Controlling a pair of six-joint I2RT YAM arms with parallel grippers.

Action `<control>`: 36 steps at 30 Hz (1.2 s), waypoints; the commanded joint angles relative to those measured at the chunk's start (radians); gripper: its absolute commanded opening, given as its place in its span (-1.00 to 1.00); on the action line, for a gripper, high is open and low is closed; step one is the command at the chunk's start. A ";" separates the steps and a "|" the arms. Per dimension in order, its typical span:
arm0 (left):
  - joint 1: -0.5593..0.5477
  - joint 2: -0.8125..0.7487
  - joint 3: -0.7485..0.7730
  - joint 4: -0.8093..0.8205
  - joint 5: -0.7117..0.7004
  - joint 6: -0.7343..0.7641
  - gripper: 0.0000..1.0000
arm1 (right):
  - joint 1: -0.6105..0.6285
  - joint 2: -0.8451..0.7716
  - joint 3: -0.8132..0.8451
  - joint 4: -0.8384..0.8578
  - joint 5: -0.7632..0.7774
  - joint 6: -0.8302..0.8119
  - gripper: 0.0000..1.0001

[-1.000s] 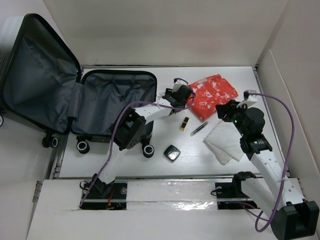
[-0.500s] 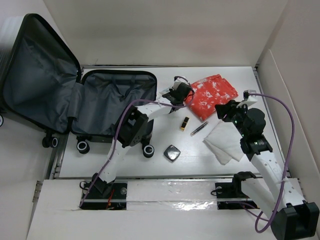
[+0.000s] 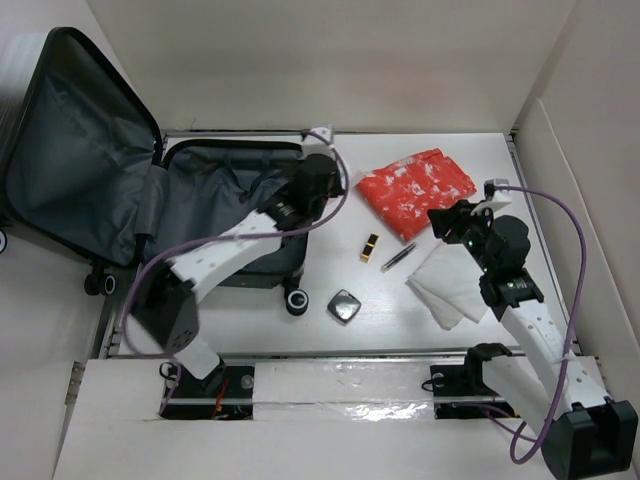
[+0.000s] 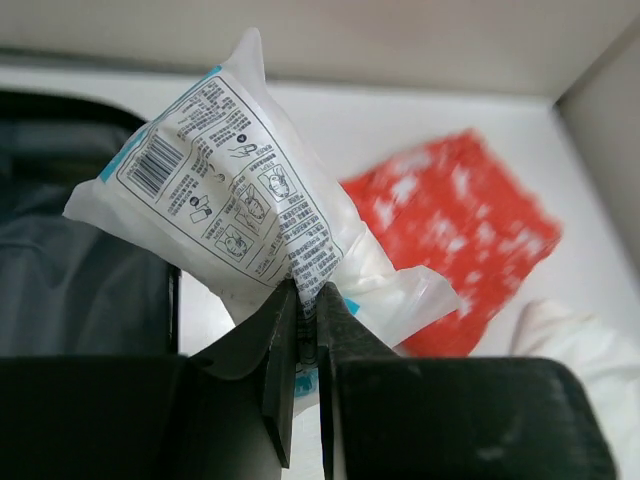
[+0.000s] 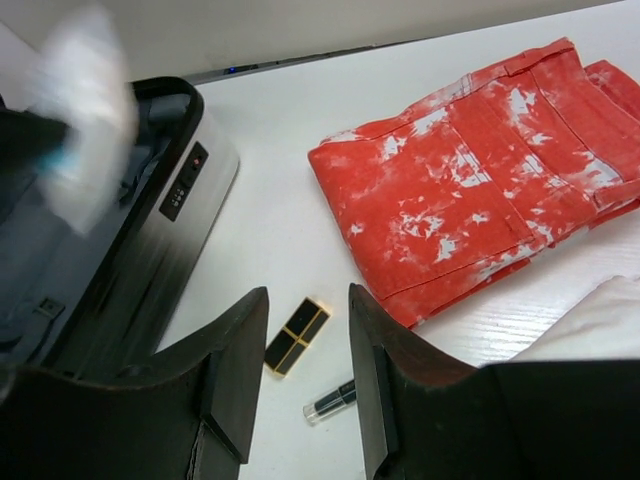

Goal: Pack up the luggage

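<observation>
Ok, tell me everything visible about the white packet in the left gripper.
The white packet is a soft, crinkled plastic pouch printed with a barcode, pictograms and fine text, with blue-green trim. The left gripper pinches its lower edge, jaws almost together, so it sticks up tilted in the air by the far right corner of the open luggage, touching nothing else.

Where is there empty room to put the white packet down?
The luggage lining is bare, left of the held packet. On the table, the near strip between the compact and the white cloth is free. It is crowded around the lipstick, thin tube and red cloth.
</observation>
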 commanded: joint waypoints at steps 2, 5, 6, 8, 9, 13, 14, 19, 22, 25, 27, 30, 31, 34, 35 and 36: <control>0.037 -0.240 -0.178 0.169 -0.159 -0.057 -1.00 | 0.016 0.022 0.004 0.061 -0.044 -0.012 -0.15; 0.139 -0.343 -0.307 0.127 -0.184 -0.152 -1.00 | 0.016 0.040 0.004 0.081 -0.083 -0.006 -0.18; 0.168 -0.364 -0.349 0.142 -0.176 -0.171 -1.00 | 0.016 0.057 0.006 0.086 -0.096 -0.006 -0.18; 0.270 -0.394 -0.424 0.144 -0.058 -0.238 -0.15 | 0.028 0.080 0.014 0.094 -0.113 -0.015 -0.18; 0.294 -0.394 -0.440 0.139 -0.009 -0.249 0.13 | 0.045 0.112 0.017 0.095 -0.109 -0.020 -0.18; 0.289 -0.430 -0.467 0.109 0.030 -0.246 0.53 | 0.134 0.228 0.075 0.052 -0.063 -0.067 -0.80; 0.269 -0.449 -0.492 0.116 0.023 -0.243 0.53 | 0.160 0.253 0.090 0.025 -0.019 -0.095 -1.00; 0.255 -0.628 -0.524 0.096 0.133 -0.249 0.44 | 0.344 0.472 0.213 -0.055 0.214 -0.143 -0.55; 0.245 -0.776 -0.562 0.110 0.335 -0.246 -0.13 | 0.384 0.563 0.262 -0.101 0.293 -0.144 0.35; 0.245 -0.892 -0.520 0.003 0.474 -0.220 -0.48 | 0.384 0.666 0.273 -0.078 0.364 -0.098 0.53; 0.245 -0.941 -0.472 -0.113 0.482 -0.173 -0.50 | 0.398 0.738 0.305 -0.084 0.380 -0.078 0.54; 0.245 -1.001 -0.417 -0.247 0.459 -0.093 -0.40 | 0.427 0.799 0.356 -0.092 0.400 -0.052 0.55; 0.245 -1.012 -0.406 -0.271 0.442 -0.070 -0.34 | 0.427 0.839 0.368 -0.096 0.410 -0.040 0.53; 0.245 -1.041 -0.420 -0.315 0.364 -0.013 -0.29 | 0.453 0.913 0.402 -0.115 0.462 0.005 0.39; 0.245 -1.047 -0.441 -0.315 0.349 -0.004 -0.28 | 0.453 0.928 0.405 -0.115 0.465 0.024 0.33; 0.245 -1.055 -0.453 -0.306 0.333 0.013 -0.28 | 0.453 0.940 0.403 -0.106 0.462 0.032 0.25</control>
